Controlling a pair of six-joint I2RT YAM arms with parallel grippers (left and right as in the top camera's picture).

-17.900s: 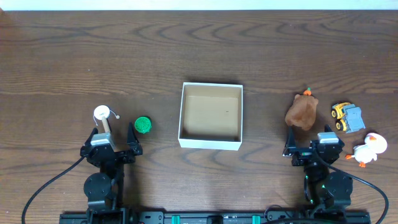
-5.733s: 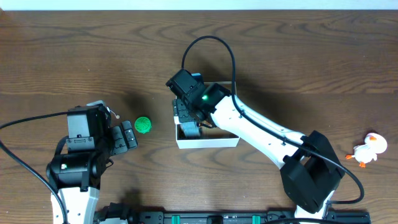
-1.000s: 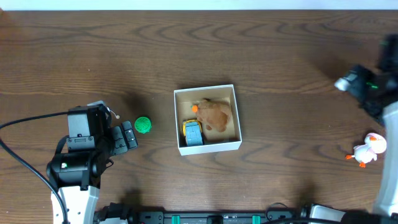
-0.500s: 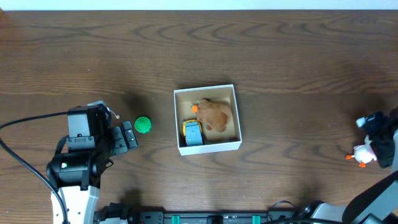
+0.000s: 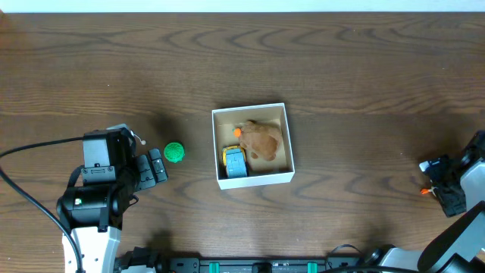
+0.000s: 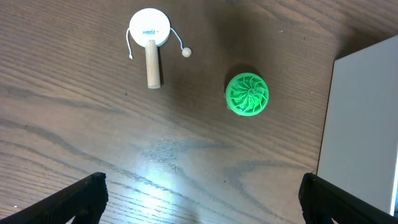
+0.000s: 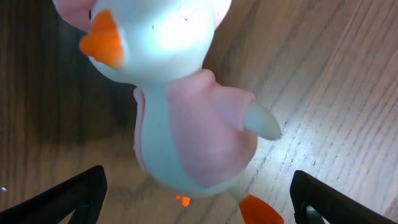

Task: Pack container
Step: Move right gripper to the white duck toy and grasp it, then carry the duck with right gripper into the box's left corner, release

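The counter [image 5: 91,61] has open wood along its far edge and both far corners. The container [image 5: 254,179] sits mid-counter with a brown plush [image 5: 261,140] and a toy truck [image 5: 234,161] already inside and some floor showing front-right. By the right edge the right gripper [image 7: 196,199], fingers spread, straddles the white duck [image 7: 180,93]. Grasping it looks like the step in hand: lower, close, lift over the wall. That edge leaves little room. Toward the front-left corner the left gripper [image 6: 199,199], also spread, hangs short of the green disc [image 6: 247,94] and small drum toy [image 6: 149,37].
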